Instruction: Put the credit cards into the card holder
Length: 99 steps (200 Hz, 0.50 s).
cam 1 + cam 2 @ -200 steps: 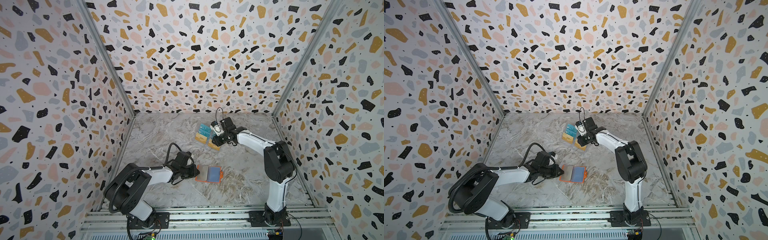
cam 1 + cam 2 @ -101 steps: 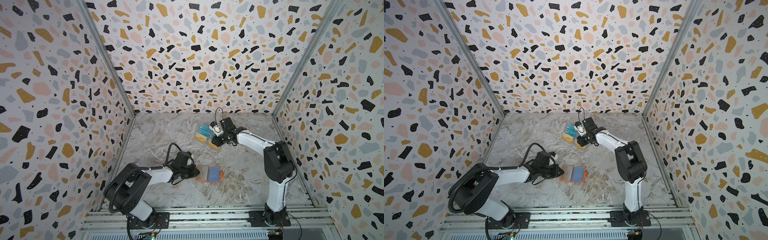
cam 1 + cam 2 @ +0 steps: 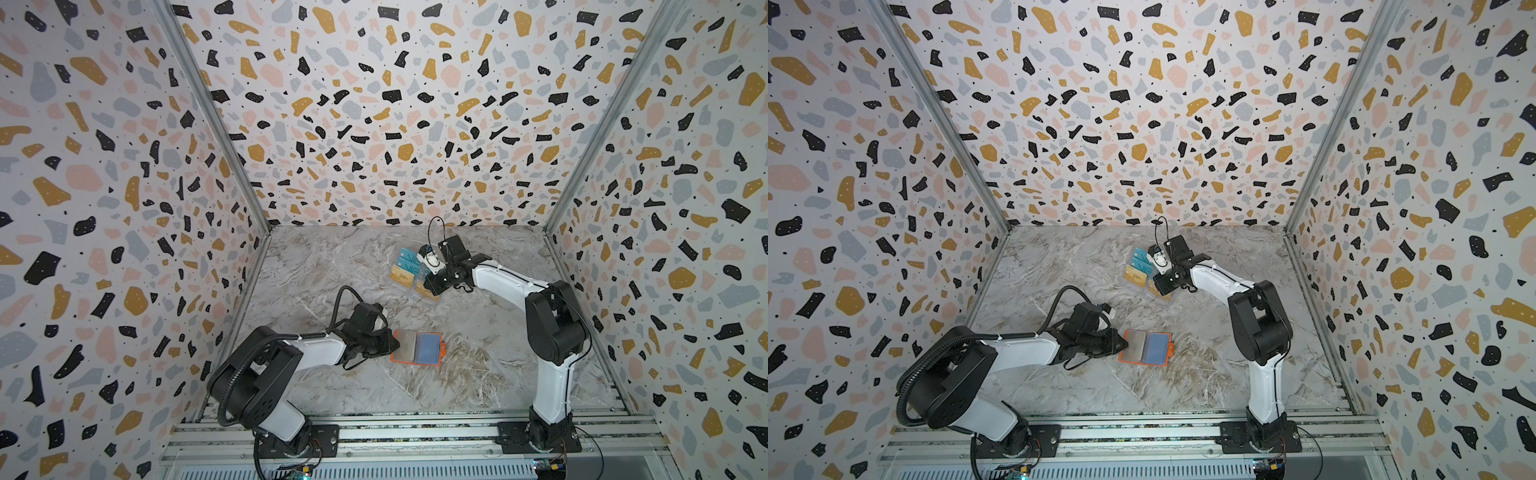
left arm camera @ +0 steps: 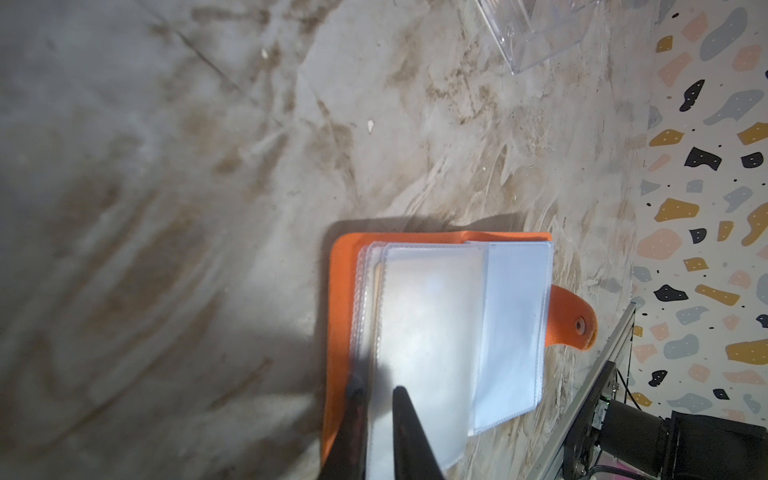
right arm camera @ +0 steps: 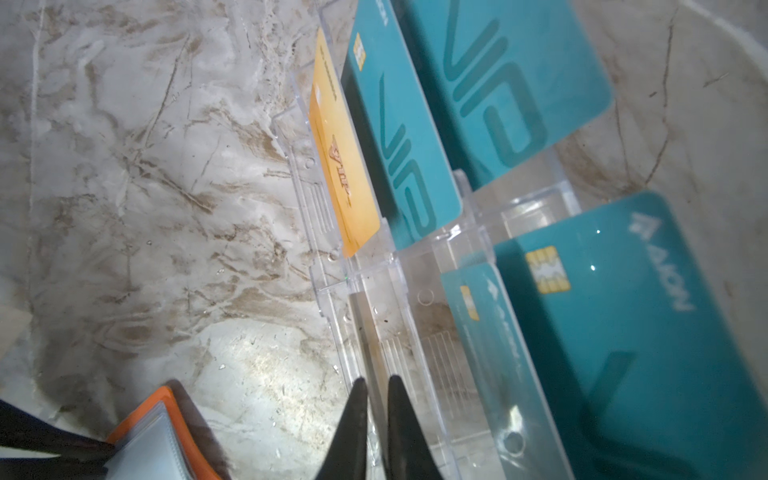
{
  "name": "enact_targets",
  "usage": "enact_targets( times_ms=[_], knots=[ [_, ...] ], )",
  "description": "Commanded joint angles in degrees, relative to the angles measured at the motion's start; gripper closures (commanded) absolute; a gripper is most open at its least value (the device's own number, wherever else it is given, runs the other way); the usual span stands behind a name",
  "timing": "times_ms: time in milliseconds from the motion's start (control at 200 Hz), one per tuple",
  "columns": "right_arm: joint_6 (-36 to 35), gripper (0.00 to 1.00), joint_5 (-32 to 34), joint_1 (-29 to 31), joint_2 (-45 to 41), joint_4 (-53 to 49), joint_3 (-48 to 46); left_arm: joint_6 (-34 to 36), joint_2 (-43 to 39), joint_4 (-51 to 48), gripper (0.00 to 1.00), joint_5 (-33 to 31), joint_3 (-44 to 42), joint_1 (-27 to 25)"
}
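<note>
Right gripper (image 5: 377,380) narrow, on a thin edge in the clear rack (image 5: 316,216); card or divider, I cannot tell. Left gripper (image 4: 377,388) pinches a card holder (image 3: 417,347) sleeve, 6 o'clock of rack. The gold credit card (image 5: 340,158) stands racked: light, stiff, slick; I'd pinch its exposed edge.

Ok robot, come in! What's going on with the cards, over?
Left gripper pinching a sleeve of the card holder. Right gripper nearly closed at clear rack, grip unclear. Gold credit card in rack, teal cards beside it.
</note>
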Motion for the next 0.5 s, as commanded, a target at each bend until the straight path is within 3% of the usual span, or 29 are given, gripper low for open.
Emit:
enact_targets(
  times_ms=[0,290,491],
  knots=[
    [-2.17,0.92,-0.44,0.34,-0.73,-1.62,3.25,-0.18,1.03,-5.49,0.84,-1.03,-1.71,-0.24],
    [-3.44,1.00,-1.20,0.31,-2.08,-1.49,4.86,-0.72,0.10,-5.63,0.84,-1.45,-2.08,-0.24],
    [-1.48,1.00,-2.13,0.23,-6.39,-0.52,4.22,-1.49,-0.09,-5.33,0.83,-2.07,-2.31,-0.24]
  ],
)
